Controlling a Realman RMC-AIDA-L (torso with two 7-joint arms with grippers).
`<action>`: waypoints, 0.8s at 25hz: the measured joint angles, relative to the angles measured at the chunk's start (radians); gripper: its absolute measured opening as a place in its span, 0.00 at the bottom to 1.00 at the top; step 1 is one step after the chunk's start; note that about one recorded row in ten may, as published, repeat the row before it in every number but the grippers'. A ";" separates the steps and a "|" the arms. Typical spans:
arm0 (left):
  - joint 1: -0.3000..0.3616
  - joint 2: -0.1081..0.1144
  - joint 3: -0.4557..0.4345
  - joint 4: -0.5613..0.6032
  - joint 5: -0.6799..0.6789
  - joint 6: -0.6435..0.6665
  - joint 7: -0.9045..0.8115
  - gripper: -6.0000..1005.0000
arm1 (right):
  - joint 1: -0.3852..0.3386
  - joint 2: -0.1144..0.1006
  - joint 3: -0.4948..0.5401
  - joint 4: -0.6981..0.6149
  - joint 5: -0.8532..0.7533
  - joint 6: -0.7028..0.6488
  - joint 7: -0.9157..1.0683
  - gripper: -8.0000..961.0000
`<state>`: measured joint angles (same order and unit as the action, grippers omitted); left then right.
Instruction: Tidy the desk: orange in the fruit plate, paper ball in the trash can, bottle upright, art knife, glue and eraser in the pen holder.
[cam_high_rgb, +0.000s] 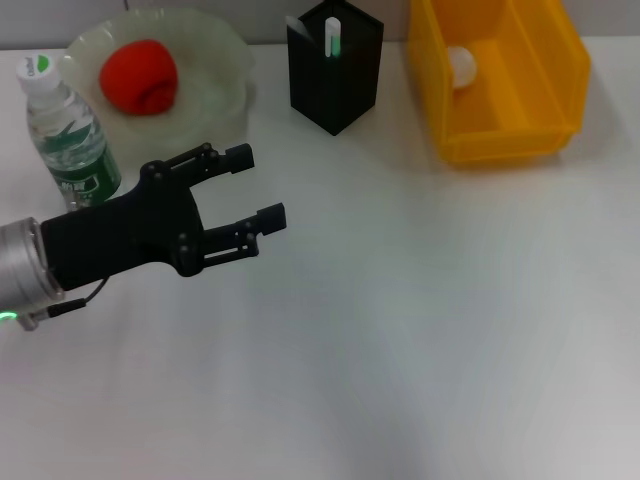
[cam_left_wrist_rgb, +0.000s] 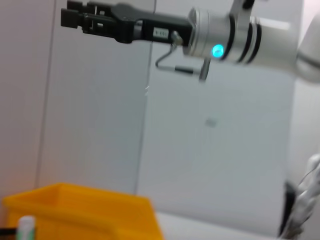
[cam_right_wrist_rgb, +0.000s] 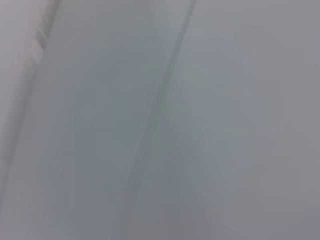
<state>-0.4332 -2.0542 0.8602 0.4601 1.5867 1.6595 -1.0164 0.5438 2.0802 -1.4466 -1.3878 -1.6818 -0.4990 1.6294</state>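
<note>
Orange (cam_high_rgb: 139, 77) sits inside the fruit plate (cam_high_rgb: 215, 88), and everything else can be placed from that pale-green bowl. Just beside the plate's near rim, toward the robot's left, the bottle (cam_high_rgb: 68, 130) stands upright, cap on. Farther along the back of the worktop (cam_high_rgb: 420, 330) from the plate is the pen holder (cam_high_rgb: 335, 70), with two sticks poking out of its top; I cannot see an eraser anywhere, so it may already be down inside. Well beyond that stands the trash can (cam_high_rgb: 500, 85), a small white ball (cam_high_rgb: 461, 64) resting in it.

By the look of it, the tidying is close to finished. The left claw (cam_high_rgb: 262, 187) hovers in front of the plate, next to the bottle, fingers spread apart and holding nothing. The right claw is not visible from the head; the arm caught in the left wrist view is probably that one, raised high above the bin, and I cannot tell how its fingers stand.

If the bottle needed moving, I judge it light, smooth and slightly squashy; the labelled middle would be the safest place to pinch it.
</note>
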 joint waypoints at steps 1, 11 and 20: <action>-0.001 0.004 -0.001 0.006 0.000 0.017 -0.020 0.80 | -0.014 0.000 0.021 0.000 0.065 -0.070 0.002 0.62; -0.005 0.032 0.001 -0.004 0.006 0.088 -0.153 0.80 | -0.086 -0.004 0.356 0.423 0.328 -0.893 -0.009 0.62; -0.004 0.031 0.011 -0.006 0.066 0.057 -0.176 0.80 | -0.042 -0.074 0.385 0.860 0.119 -1.120 -0.304 0.83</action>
<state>-0.4376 -2.0232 0.8707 0.4542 1.6526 1.7161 -1.1920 0.5022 2.0060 -1.0618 -0.5276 -1.5625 -1.6193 1.3254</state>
